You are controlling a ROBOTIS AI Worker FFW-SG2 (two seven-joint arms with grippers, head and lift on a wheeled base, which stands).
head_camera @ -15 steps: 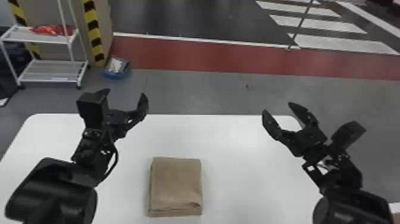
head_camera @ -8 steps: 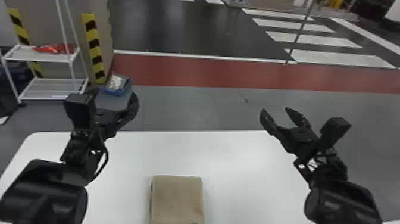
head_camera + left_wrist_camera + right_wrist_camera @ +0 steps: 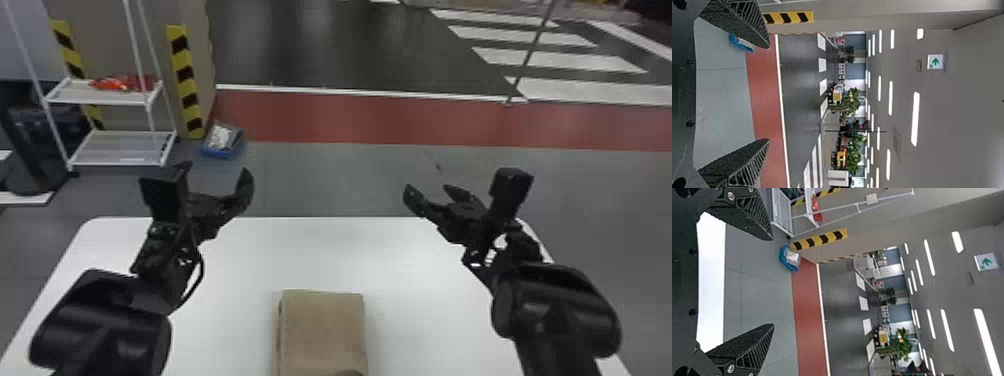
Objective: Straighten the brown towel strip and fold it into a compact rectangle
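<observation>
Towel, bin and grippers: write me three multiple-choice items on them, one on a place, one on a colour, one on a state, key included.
1. Where is the towel?
A) On the rack
B) On the table
C) On the floor

2. What colour is the bin?
A) Blue
B) Green
C) Orange

3. How do the left gripper and right gripper stand?
A) Both shut
B) Left shut, right open
C) Both open

Key:
1. B: it lies on the white surface in the head view.
2. A: its sides are blue.
3. C: each wrist view shows two fingers well apart.
</observation>
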